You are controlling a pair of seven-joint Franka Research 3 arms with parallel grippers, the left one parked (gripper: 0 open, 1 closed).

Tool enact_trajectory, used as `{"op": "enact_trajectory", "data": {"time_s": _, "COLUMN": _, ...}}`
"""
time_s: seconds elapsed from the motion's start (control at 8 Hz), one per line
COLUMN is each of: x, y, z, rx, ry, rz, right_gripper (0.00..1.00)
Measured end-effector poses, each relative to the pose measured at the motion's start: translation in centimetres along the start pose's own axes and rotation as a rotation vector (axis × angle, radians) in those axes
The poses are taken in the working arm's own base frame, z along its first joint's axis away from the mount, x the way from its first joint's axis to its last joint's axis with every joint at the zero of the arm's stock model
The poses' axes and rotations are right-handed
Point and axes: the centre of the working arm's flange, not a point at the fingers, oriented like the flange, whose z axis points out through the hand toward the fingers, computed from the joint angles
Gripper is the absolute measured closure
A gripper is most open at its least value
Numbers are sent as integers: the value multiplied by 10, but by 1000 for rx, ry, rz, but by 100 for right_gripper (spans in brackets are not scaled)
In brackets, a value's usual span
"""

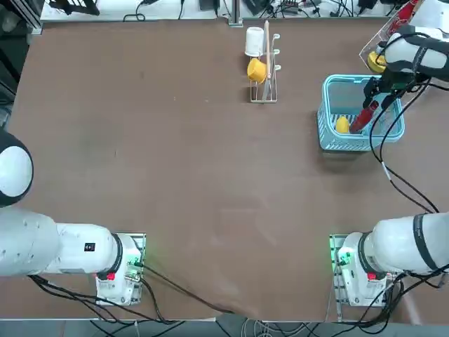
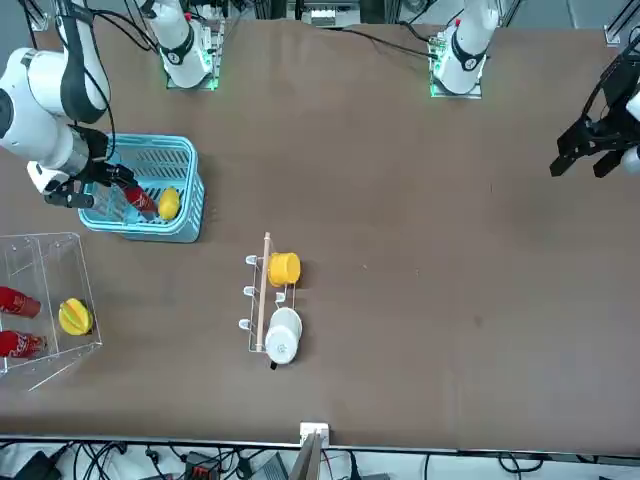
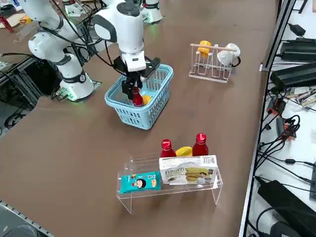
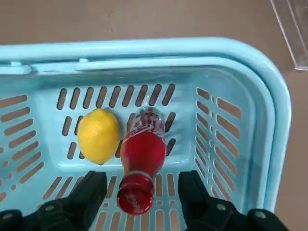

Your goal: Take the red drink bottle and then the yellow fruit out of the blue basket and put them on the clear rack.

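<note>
Open Right Gripper Straddles Red Bottle in Blue Basket

The black two-finger right gripper (image 4: 142,195) is over the light-blue slatted plastic basket (image 4: 211,48), its fingers spread wide. One finger stands on either side of the capped end of the slim red plastic drink bottle with a red cap (image 4: 143,156). In the right wrist view brown-grey tabletop and basket floor show between each finger and the cap, so the jaws hold nothing there; neither finger is seen touching the bottle.

The bottle lies inside the basket, its cap end between the spread fingers and its clear base end pointing away from them. Just beside it, also in the basket, is the small round yellow lemon-like fruit (image 4: 98,136), near the bottle's middle and outside the space between the fingers.

Near the basket, apart from it, stands the transparent acrylic rack with pale edges (image 3: 190,188). It carries two red bottles (image 3: 200,145) (image 3: 167,148), a yellow fruit with a ringed face (image 2: 75,317), a white box with food pictured on it (image 3: 188,170) and a bright blue packet (image 3: 140,182). Farther off on the brown table (image 1: 196,175), a white wire cup stand (image 3: 210,72) holds a yellow-orange cup (image 3: 204,48) and a white cup (image 3: 228,55).
</note>
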Motion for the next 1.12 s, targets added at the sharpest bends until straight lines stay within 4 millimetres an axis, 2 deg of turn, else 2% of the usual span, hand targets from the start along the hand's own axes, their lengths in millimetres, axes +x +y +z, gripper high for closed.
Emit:
{"op": "enact_trajectory", "data": {"time_s": 0.5, "x": 1, "y": 1, "z": 6, "rx": 1, "ry": -13, "rz": 2, "right_gripper": 23}}
{"op": "enact_trajectory", "data": {"time_s": 0.88, "x": 1, "y": 1, "z": 11, "rx": 1, "ry": -24, "rz": 2, "right_gripper": 44}}
{"op": "enact_trajectory", "data": {"time_s": 1.0, "x": 1, "y": 1, "z": 11, "rx": 1, "ry": -24, "rz": 2, "right_gripper": 63}}
{"op": "enact_trajectory", "data": {"time_s": 1.12, "x": 1, "y": 1, "z": 8, "rx": 1, "ry": -27, "rz": 1, "right_gripper": 63}}
